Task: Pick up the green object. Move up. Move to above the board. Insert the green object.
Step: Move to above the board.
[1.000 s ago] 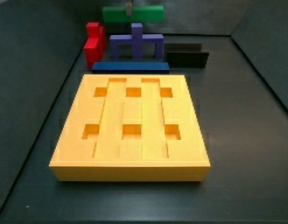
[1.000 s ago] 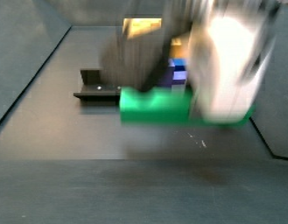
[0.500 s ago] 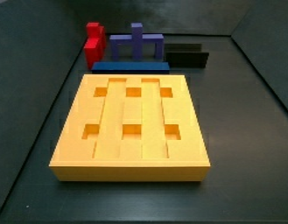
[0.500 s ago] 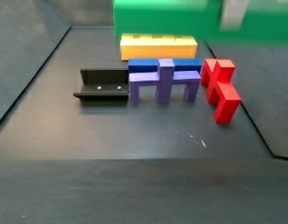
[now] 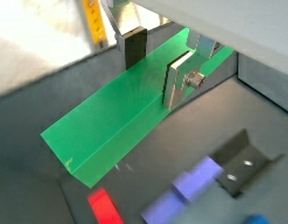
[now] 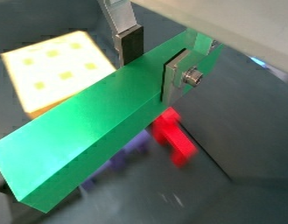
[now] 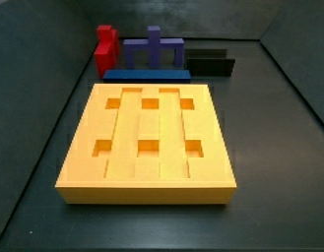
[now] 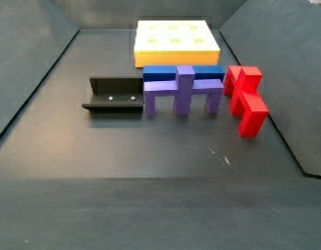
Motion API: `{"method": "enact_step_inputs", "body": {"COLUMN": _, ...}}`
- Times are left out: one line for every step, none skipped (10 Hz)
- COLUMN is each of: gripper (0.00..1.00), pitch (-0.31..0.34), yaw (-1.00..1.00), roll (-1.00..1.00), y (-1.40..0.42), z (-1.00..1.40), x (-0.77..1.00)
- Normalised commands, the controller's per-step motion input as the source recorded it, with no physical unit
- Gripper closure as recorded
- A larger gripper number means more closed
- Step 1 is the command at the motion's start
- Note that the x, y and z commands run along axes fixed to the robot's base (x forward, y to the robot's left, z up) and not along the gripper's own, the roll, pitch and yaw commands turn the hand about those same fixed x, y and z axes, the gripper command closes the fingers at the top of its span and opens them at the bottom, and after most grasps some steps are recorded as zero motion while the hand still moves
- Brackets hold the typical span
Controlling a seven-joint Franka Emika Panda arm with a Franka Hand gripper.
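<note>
- My pincer (image 5: 156, 66) shows in both wrist views only, raised off the desk (image 8: 176, 186), its two fingers (image 6: 173, 77) closed on the one green object (image 5: 122, 109), gripping near the middle.
- In a side view, left to right: one fixture (image 8: 114, 96), one purple cross block (image 8: 185, 90), one red block (image 8: 248, 98).
- One blue bar (image 7: 146, 74) lies just beside one board (image 7: 147, 138), which has six square holes.
</note>
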Motion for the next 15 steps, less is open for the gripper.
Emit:
{"method": "enact_step_inputs", "body": {"gripper": 1.0, "pitch": 0.013, "yaw": 1.0, "roll": -0.01, "y": -1.4, "z": 0.09, "x": 0.14}}
{"method": "enact_step_inputs", "body": {"gripper": 1.0, "pitch": 0.014, "yaw": 1.0, "roll": 0.0, "y": -1.4, "z": 0.1, "x": 0.14}}
{"method": "enact_step_inputs", "body": {"gripper": 1.0, "pitch": 0.012, "yaw": 1.0, "roll": -0.01, "y": -1.4, "z": 0.1, "x": 0.13}}
{"method": "enact_step_inputs", "body": {"gripper": 1.0, "pitch": 0.015, "yaw": 1.0, "roll": 0.0, "y": -1.4, "z": 0.11, "x": 0.13}}
{"method": "enact_step_inputs", "body": {"gripper": 1.0, "pitch": 0.021, "yaw": 1.0, "roll": 0.0, "y": -1.4, "z": 0.12, "x": 0.14}}
{"method": "enact_step_inputs", "body": {"gripper": 1.0, "pitch": 0.024, "yaw": 1.0, "roll": 0.0, "y": -1.4, "z": 0.12, "x": 0.14}}
{"method": "enact_step_inputs", "body": {"gripper": 1.0, "pitch": 0.036, "yaw": 1.0, "roll": 0.01, "y": -1.4, "z": 0.12, "x": 0.17}}
{"method": "enact_step_inputs", "body": {"gripper": 1.0, "pitch": 0.048, "yaw": 1.0, "roll": 0.01, "y": -1.4, "z": 0.12, "x": 0.19}}
{"method": "enact_step_inputs", "body": {"gripper": 1.0, "pitch": 0.062, "yaw": 1.0, "roll": 0.01, "y": -1.4, "z": 0.13, "x": 0.23}}
{"method": "enact_step_inputs", "body": {"gripper": 1.0, "pitch": 0.073, "yaw": 1.0, "roll": 0.02, "y": -1.4, "z": 0.13, "x": 0.27}}
{"method": "enact_step_inputs", "body": {"gripper": 1.0, "pitch": 0.097, "yaw": 1.0, "roll": 0.03, "y": -0.52, "z": 0.06, "x": 0.15}}
{"method": "enact_step_inputs", "body": {"gripper": 1.0, "pitch": 0.116, "yaw": 1.0, "roll": 0.04, "y": -0.16, "z": 0.04, "x": 0.09}}
{"method": "enact_step_inputs", "body": {"gripper": 1.0, "pitch": 0.122, "yaw": 1.0, "roll": 0.05, "y": -0.1, "z": 0.03, "x": 0.06}}
{"method": "enact_step_inputs", "body": {"gripper": 1.0, "pitch": 0.148, "yaw": 1.0, "roll": 0.07, "y": -0.08, "z": 0.04, "x": 0.05}}
{"method": "enact_step_inputs", "body": {"gripper": 1.0, "pitch": 0.186, "yaw": 1.0, "roll": 0.09, "y": -0.06, "z": 0.04, "x": 0.06}}
